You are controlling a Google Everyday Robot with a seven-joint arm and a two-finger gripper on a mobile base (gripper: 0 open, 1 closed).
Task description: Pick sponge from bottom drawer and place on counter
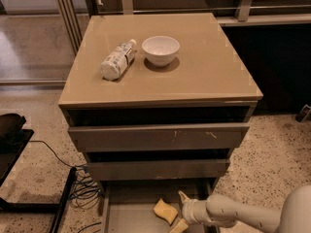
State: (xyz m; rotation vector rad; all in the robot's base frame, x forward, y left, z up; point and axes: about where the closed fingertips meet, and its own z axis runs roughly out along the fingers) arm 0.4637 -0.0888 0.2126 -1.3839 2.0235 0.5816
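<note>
Water bottle (118, 60) lies beside white bowl (160, 50) on the counter (214, 69), so we judge its right half suits placement. Sponge (165, 211) rests flat in the open bottom drawer (129, 215); gripper (181, 211) sits just right, fingers (183, 197) spread to straddle it.
</note>
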